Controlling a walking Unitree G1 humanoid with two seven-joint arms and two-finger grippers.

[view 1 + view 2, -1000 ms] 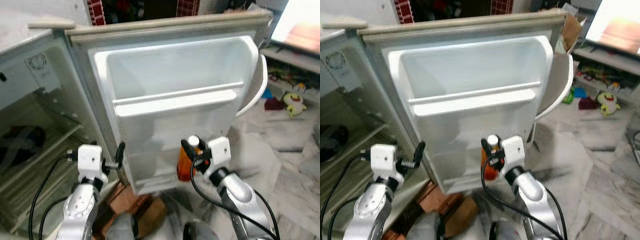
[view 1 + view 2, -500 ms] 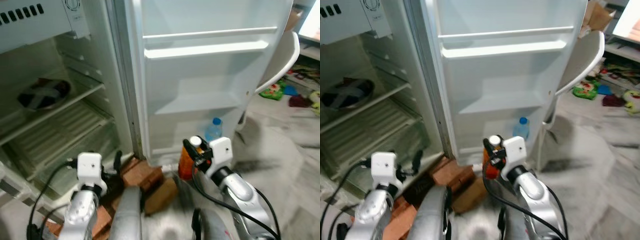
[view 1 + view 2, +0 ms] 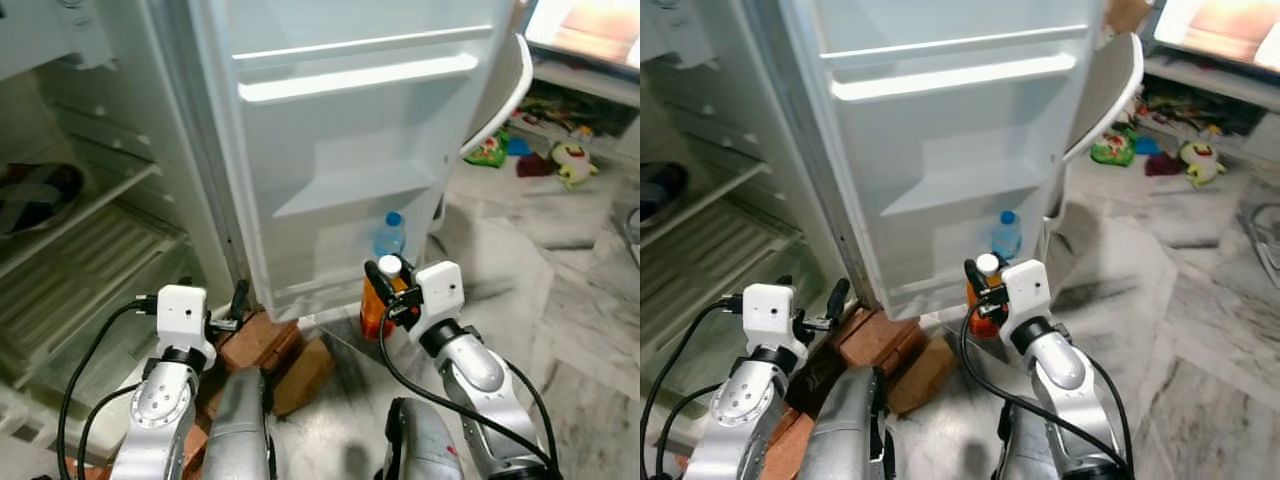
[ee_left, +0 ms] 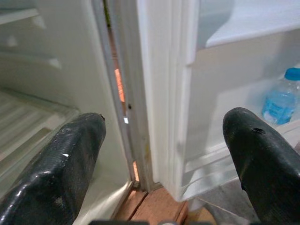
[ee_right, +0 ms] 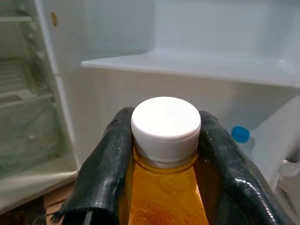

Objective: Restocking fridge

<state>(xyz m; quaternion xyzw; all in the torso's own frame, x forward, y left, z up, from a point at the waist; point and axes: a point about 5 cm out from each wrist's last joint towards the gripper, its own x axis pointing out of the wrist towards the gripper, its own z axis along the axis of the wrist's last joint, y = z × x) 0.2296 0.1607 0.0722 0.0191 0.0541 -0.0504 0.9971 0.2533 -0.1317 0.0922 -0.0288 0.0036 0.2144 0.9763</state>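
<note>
The right gripper (image 3: 385, 290) had its fingers (image 5: 110, 173) clamped on the neck of an orange bottle (image 3: 372, 310), just under the white cap (image 5: 166, 123). The bottle hung upright, its long axis vertical, low in front of the open fridge door (image 3: 350, 150). The move ahead likely turned on one relation: the door's bottom rack (image 3: 320, 285) lay ahead of the bottle and slightly to the robot's left, at about the bottle's own height, with a blue-capped water bottle (image 3: 389, 236) already standing in it. The right arm was the nearer one and already carried the load, so a short forward reach looked enough, provided the orange bottle cleared the rack's front lip and went in beside the water bottle.

The left gripper (image 3: 238, 305) hung empty near the door's hinge edge, fingers (image 4: 70, 164) well apart, bricks (image 3: 262, 340) on the floor just below it.

Compared with a second ago, the head camera had dropped: then the door's top compartment was in view, now its middle shelf (image 3: 345, 190) and bottom rack showed, with the fridge's wire shelves (image 3: 80, 270) to the left. The hold on the bottle looked the same as before.
</note>
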